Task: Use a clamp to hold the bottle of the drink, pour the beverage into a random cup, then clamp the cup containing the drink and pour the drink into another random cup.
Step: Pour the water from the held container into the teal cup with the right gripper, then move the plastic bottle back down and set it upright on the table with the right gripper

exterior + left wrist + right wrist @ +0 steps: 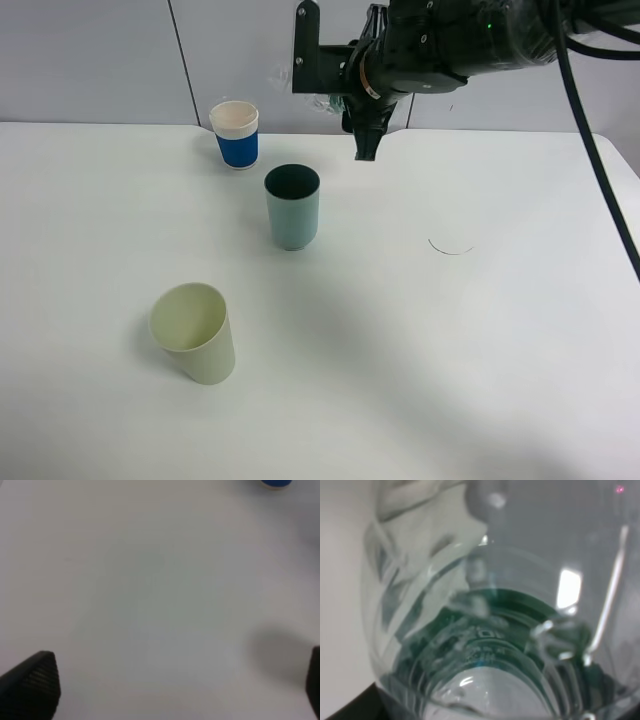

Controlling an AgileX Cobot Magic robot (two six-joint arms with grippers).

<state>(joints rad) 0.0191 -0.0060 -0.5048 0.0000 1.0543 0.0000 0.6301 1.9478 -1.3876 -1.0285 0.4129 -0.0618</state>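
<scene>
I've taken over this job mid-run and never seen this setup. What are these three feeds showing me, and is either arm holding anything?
This is a robot with two arms, each ending in a two-finger gripper. The wide picture comes from a camera mounted high above a white table; the other two come from cameras on the wrists. Three cups stand on the table: a blue-sleeved white cup at the back, a teal tumbler in front of it, and a pale yellow-green tumbler nearest the camera. The right gripper, above the table's far side, is shut on a clear bottle with a green label, which fills its wrist view. The left gripper is open and empty over the table; that arm is outside the wide picture. Whether the teal tumbler holds liquid I cannot tell.
</scene>
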